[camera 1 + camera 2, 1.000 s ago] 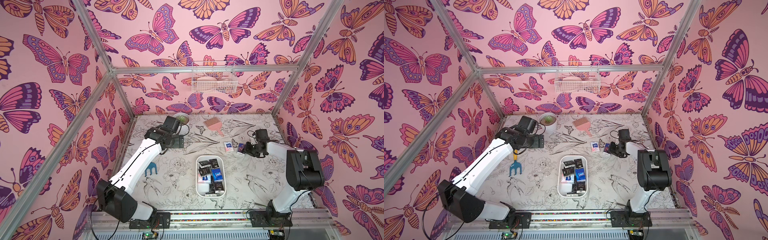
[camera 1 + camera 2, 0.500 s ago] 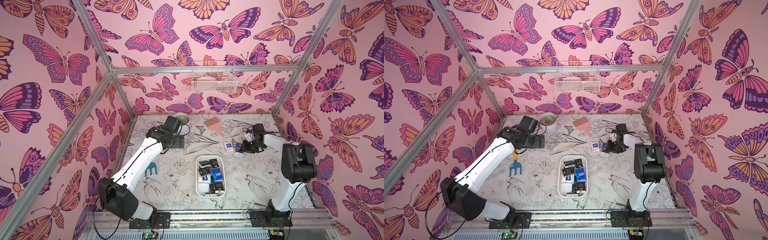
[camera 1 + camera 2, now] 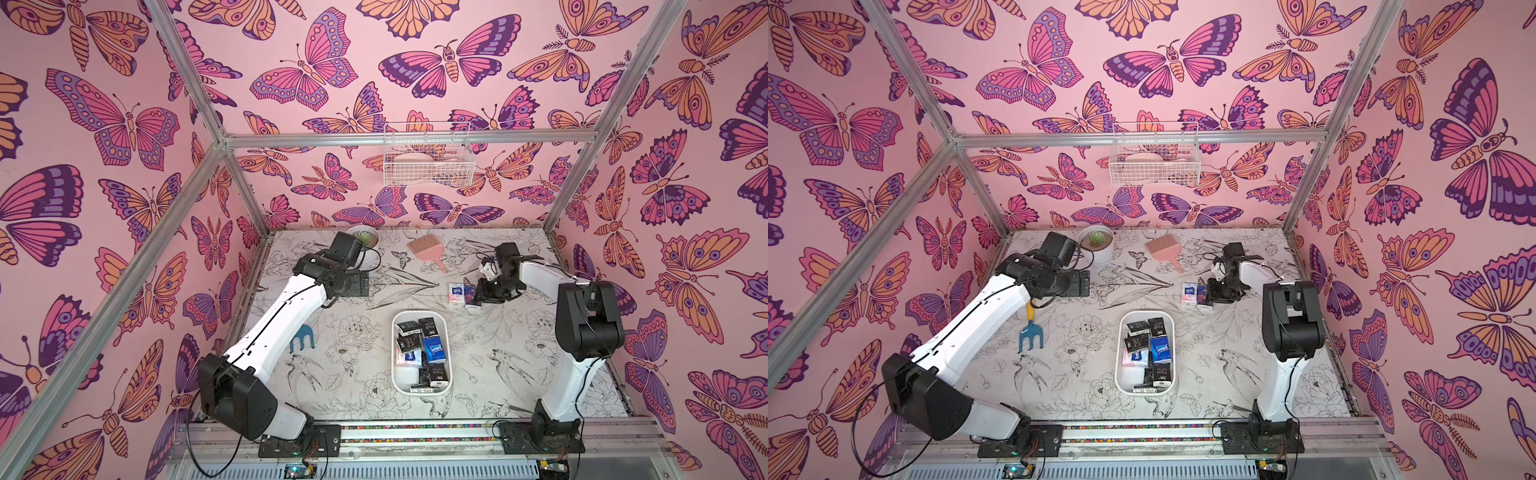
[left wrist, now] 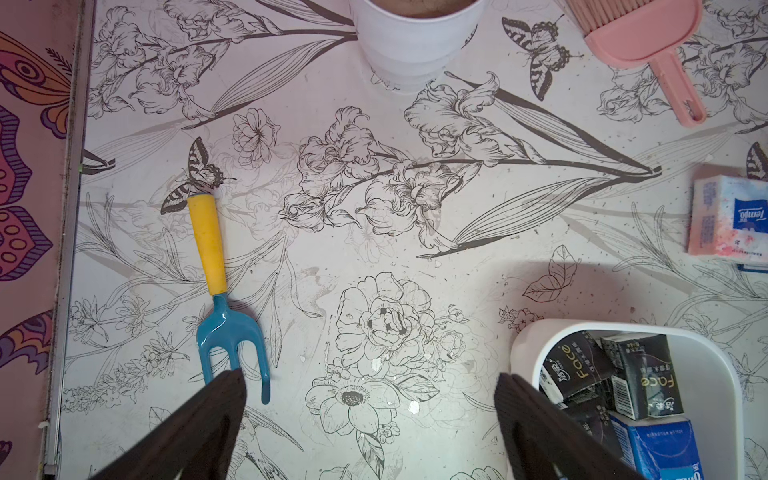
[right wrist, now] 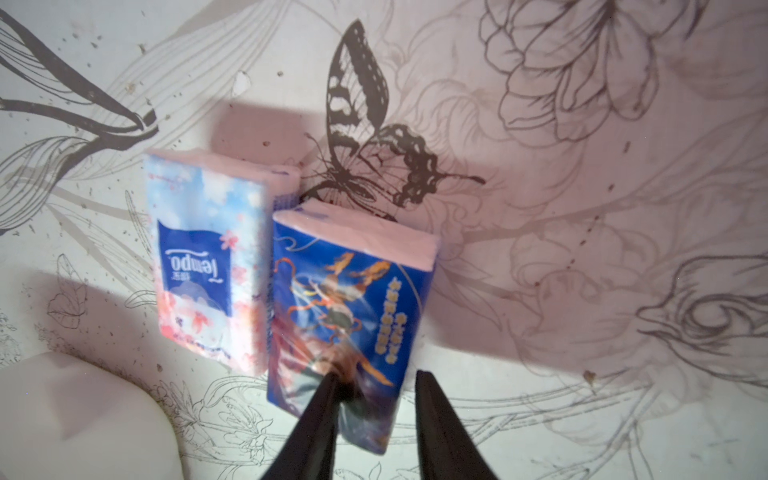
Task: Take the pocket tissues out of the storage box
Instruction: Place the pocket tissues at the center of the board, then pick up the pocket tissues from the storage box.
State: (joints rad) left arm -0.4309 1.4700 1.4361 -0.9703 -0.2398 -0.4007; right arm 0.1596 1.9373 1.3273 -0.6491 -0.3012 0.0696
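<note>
Right wrist view: right gripper (image 5: 376, 374), jaws narrowly parted astride a blue tissue packet (image 5: 349, 291), grip unclear; lifting may drag it into the white-blue packet (image 5: 208, 266) alongside. Left gripper (image 4: 370, 376) wide, empty.

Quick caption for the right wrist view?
Right claw over a blue tissue packet beside a Tempo packet on the floral table.

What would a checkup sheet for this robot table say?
Surface: table, flower print, dirt specks.
Job's things: box holds many packets; Tempo packet and blue packet lie outside, side by side.
Clutter: pot, brush, fork on table; basket on back wall.
Grippers: left gripper open, empty; right gripper open, astride the blue packet's end.
Cables: black cable loops beside left arm's base.
Surroundings: butterfly walls, metal frame.
</note>
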